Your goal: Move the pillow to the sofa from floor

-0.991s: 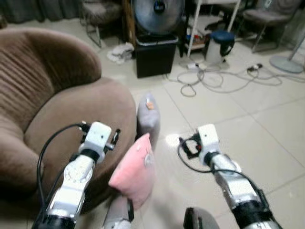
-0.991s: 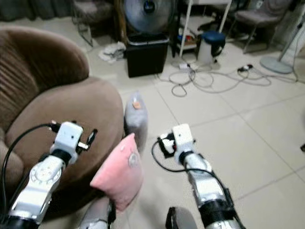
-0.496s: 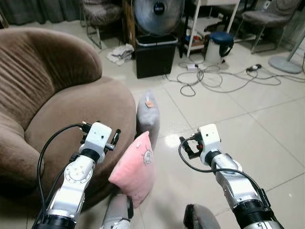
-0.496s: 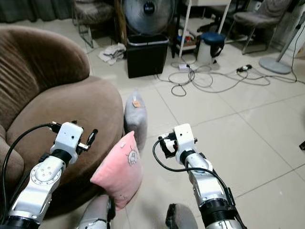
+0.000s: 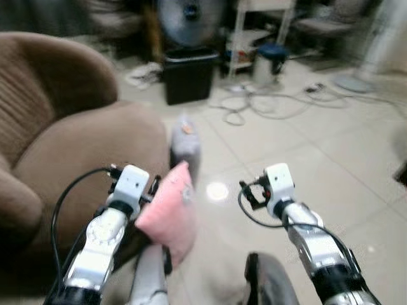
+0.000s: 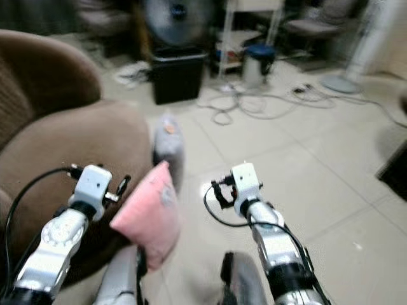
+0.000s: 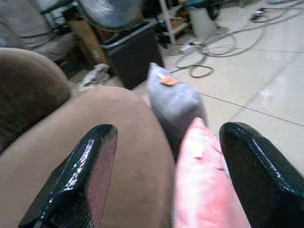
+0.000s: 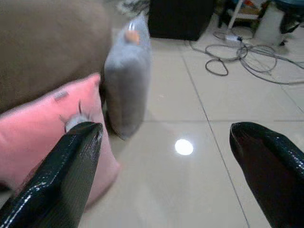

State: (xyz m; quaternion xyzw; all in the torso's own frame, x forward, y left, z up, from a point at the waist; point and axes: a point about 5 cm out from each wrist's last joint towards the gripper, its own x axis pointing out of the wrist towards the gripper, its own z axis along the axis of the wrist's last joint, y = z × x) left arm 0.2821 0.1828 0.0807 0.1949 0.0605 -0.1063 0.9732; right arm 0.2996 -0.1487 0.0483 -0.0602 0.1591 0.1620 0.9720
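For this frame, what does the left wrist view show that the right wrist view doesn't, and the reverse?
Left wrist: the fan above the black bin, with the open left gripper over the sofa edge.
Right wrist: the light glare on the tiles, between the open right gripper's fingers.
Both: pink pillow, grey pillow, floor cables.

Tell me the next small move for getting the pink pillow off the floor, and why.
Probably bring both open grippers down and inward to either side of the pink pillow. It stands on edge against the sofa, between the left gripper and the right gripper, and neither touches it yet. A grey pillow stands just behind, so avoid catching that one.
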